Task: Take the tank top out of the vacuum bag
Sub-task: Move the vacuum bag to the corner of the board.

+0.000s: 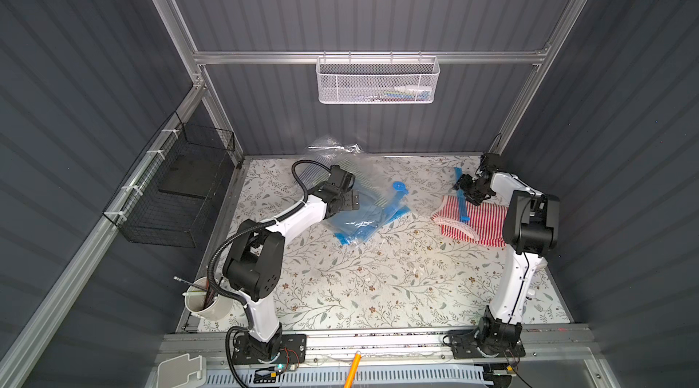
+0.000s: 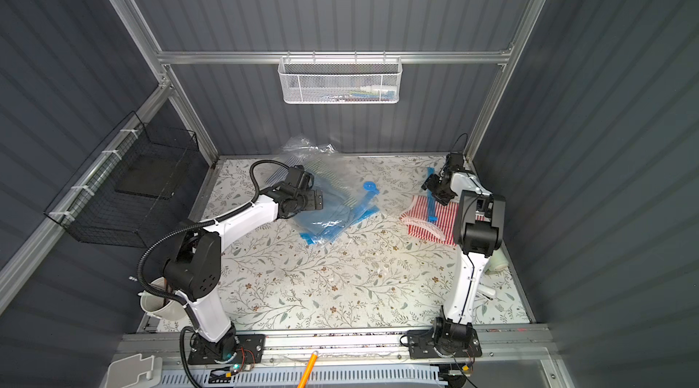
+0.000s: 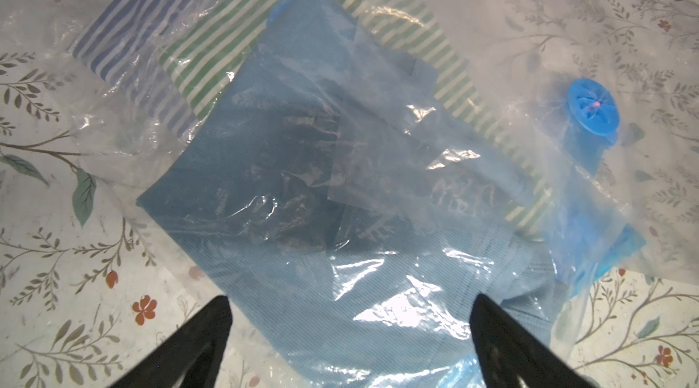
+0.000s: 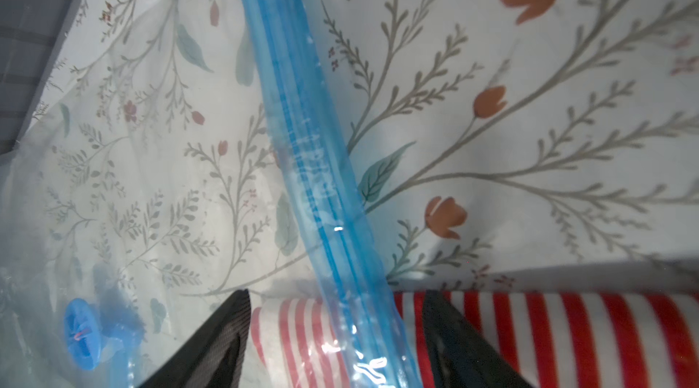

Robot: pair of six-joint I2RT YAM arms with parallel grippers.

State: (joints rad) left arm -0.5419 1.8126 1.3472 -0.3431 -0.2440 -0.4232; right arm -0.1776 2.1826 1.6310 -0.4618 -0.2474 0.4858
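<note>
Black finger tips of the right hand stand apart and grip nothing. Between them runs a blue zip strip, which looks like the mouth of the vacuum bag. Under the strip lies the red and white tank top. Most of it is out on the counter, on the right side near the wall. One end looks pale, as if clear plastic covers it, but I cannot tell if that end is inside the bag or just below it. The left hand is spread wide too and holds nothing. It hangs over the crumpled heap of the bag, where blue cloth and striped cloth show through.

I think the job is nearly done. Next, a hand should pinch the bare striped part and slide it away from the strip, while the other hand keeps the bag down.

The counter has a cover with leaves and small flowers. Grey ribbed walls stand round it. A white mesh basket hangs at the back, a black wire basket is at the side, and a white cup stands by the left arm.
</note>
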